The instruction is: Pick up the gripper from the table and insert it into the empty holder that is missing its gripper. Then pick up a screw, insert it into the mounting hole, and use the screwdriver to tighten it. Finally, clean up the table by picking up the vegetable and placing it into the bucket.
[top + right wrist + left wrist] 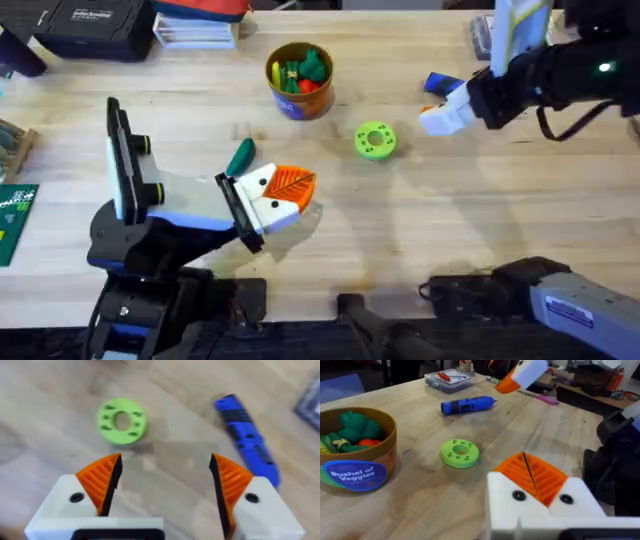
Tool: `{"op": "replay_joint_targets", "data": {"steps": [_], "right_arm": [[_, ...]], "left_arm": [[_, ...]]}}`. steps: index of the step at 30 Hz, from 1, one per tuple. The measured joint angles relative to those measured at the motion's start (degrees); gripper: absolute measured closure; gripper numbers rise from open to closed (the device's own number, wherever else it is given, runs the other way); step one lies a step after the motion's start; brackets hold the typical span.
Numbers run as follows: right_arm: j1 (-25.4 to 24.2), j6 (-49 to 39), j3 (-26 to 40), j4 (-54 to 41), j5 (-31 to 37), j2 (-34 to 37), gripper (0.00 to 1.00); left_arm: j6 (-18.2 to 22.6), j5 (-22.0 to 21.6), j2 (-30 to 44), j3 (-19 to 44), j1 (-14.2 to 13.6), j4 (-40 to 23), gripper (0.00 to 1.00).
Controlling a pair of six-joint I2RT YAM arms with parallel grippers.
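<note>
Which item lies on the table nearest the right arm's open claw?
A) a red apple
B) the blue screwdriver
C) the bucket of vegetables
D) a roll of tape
B: the right wrist view shows the blue screwdriver lying on the wood just beyond the right claw, whose orange pads stand wide apart.

The right arm's tool [437,118] hides most of the screwdriver [440,83] overhead.

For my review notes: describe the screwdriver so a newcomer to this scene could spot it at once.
Start at the bucket of toy veggies at the table's far middle, then look toward the right arm's side, past the flat green disc. The screwdriver lies flat on the wood beside the right gripper: blue and pen-shaped, the lone long, slim tool there.
</note>
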Motion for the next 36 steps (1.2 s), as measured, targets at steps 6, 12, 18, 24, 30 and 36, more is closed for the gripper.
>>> {"op": "replay_joint_targets", "data": {"steps": [6, 12, 18, 24, 30, 36], "right_arm": [[4.5, 7.2, 1.6, -5.4, -8.5, -0.1, 0.009], [7.8, 10.3, 1.6, -5.5, -12.5, -0.1, 0.009], [8.1, 11.1, 1.6, -5.3, -13.5, -0.1, 0.008], [8.1, 11.3, 1.6, -2.7, -13.5, -0.1, 0.008], [8.1, 11.3, 1.6, 1.6, -13.5, -0.1, 0.008], [8.1, 11.3, 1.6, 2.8, -13.4, -0.1, 0.007]], "left_arm": [[0.0, 0.0, 0.0, 0.0, 0.0, 0.0, 0.996], [0.2, 0.0, 0.0, 0.0, 0.0, 0.0, 0.514], [0.2, 0.0, 0.0, 0.0, 0.0, 0.0, 0.017], [0.2, -1.9, 0.0, -0.2, 0.0, 3.8, 0.015], [-0.5, -9.7, 0.0, 3.4, 0.0, -4.5, 0.015], [-1.0, -24.5, 3.6, 16.1, 0.0, -19.7, 0.015]]}}
